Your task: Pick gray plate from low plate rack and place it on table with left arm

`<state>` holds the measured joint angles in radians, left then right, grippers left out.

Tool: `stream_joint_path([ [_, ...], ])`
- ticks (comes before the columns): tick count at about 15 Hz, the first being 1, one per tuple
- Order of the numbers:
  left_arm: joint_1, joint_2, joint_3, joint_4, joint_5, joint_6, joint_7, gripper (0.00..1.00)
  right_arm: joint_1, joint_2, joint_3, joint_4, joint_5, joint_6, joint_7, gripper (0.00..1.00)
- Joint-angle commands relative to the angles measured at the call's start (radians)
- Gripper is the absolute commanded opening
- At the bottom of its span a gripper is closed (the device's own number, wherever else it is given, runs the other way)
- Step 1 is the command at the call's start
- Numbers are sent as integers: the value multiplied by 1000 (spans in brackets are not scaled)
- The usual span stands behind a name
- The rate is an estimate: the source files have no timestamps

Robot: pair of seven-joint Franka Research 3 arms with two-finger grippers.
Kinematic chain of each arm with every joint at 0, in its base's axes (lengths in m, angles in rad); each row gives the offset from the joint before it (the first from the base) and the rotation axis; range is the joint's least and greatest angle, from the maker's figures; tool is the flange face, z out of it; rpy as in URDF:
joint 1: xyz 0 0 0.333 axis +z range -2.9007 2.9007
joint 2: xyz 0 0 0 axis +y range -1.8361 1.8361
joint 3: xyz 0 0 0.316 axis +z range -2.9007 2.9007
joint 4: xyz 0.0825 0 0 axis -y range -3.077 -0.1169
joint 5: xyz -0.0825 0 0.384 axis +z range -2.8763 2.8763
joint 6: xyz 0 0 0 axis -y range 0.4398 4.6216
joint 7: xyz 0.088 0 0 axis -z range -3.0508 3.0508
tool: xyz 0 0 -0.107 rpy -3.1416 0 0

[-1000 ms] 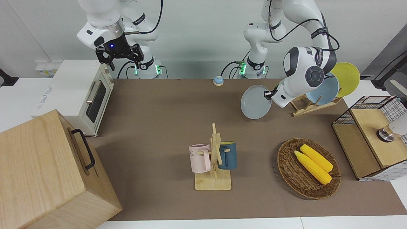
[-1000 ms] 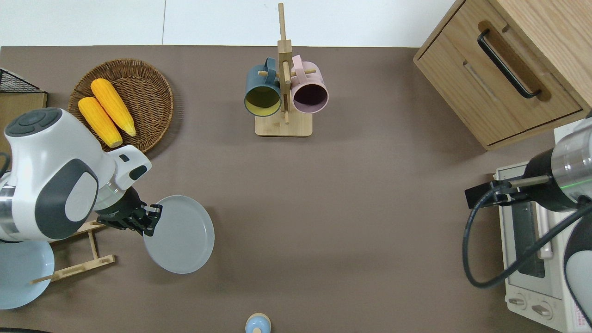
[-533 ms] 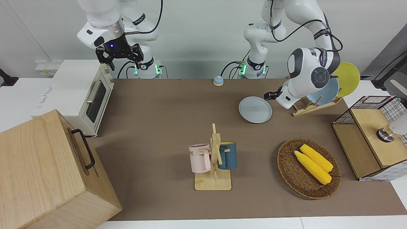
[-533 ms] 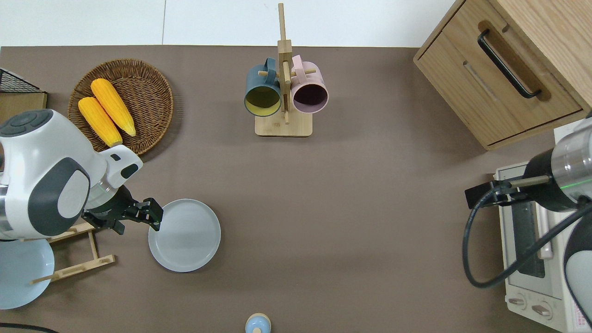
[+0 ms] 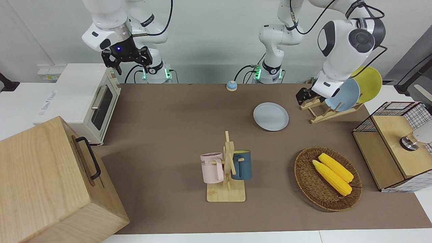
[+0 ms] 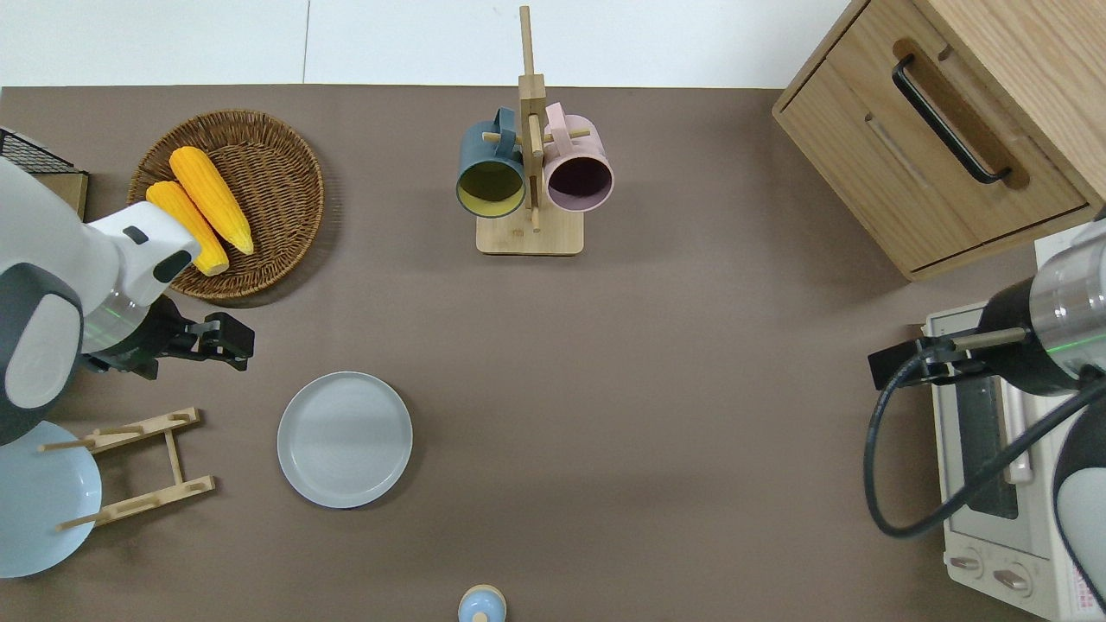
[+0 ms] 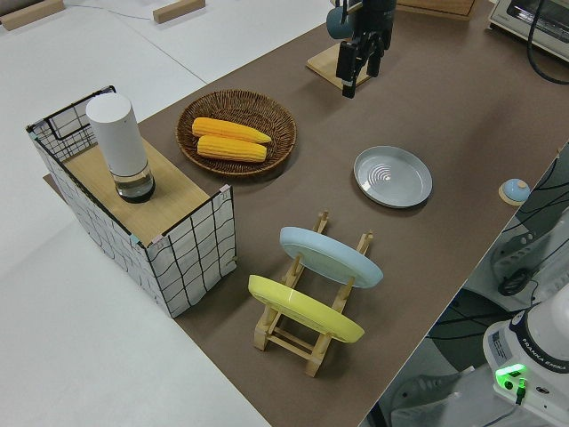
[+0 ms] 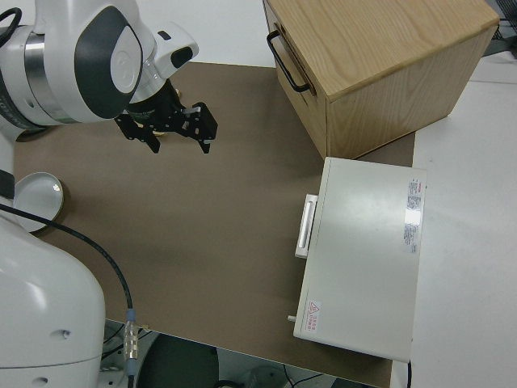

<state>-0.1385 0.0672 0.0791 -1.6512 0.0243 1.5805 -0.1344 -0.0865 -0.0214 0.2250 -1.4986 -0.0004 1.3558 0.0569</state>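
Observation:
The gray plate [image 5: 271, 116] lies flat on the brown table [image 5: 175, 114], beside the low plate rack [image 5: 320, 113] on the side toward the right arm's end; it also shows in the overhead view [image 6: 345, 439] and the left side view [image 7: 393, 175]. The rack [image 6: 138, 471] holds a sky-blue plate [image 5: 346, 96] and a yellow plate [image 5: 369, 82]. My left gripper [image 6: 236, 342] is open and empty, up in the air over bare table between the corn basket and the gray plate, clear of both. It also shows in the front view [image 5: 302, 97]. My right arm is parked, its gripper [image 5: 127, 64] open.
A wicker basket [image 6: 285, 164] with two corn cobs lies farther from the robots than the rack. A mug tree [image 6: 530, 233] with two mugs stands mid-table. A wooden drawer box [image 6: 942, 130] and a toaster oven [image 5: 84, 101] stand at the right arm's end. A small bell [image 6: 481, 603] and a wire-sided box [image 5: 395, 145] are also here.
The left gripper lowered the gray plate flat onto the table, let go of it, then rose and drew back toward the basket. The right arm has not moved.

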Motion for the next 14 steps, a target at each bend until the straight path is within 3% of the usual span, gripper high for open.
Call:
stream_joint_path([
  [1,0,0,2,65,11,15,-8,991,-15,-5,7,6,3,-15,-3,990],
  [9,2,-10,10,88,-64,45,-10,993,-15,-5,7,6,3,-15,-3,990],
  [14,0,-10,18,87,-57,42,-19,995,-15,-5,7,6,3,-15,-3,987],
])
